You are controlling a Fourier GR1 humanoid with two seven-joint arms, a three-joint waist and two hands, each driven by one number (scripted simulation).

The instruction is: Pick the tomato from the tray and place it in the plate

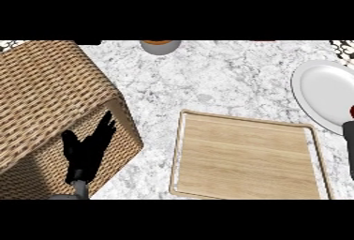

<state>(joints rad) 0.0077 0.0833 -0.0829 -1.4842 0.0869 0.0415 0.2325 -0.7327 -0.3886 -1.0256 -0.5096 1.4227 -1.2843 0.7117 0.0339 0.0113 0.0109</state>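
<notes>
Left hand (86, 150) of mine stands open near the counter's front-left corner, fingers straight and pointing up and away from me, thumb out to the left. Its grey forearm (79, 189) comes in from the lower edge. The hand shows in front of the wicker basket (48, 93), which fills the counter's left side, and it holds nothing. My right hand (350, 140) is only a thin black strip at the counter's right edge, running upright beside the right rim of the wooden tray (249, 159); too little of it shows, so I cannot tell whether it is closed on anything. Just above that strip a small dark-red sliver, the tomato (352, 111), peeks in against the near rim of the white plate (321, 89). That plate lies at the right edge, just behind the tray's far-right corner. A grey bowl (160, 46) sits at the far edge
</notes>
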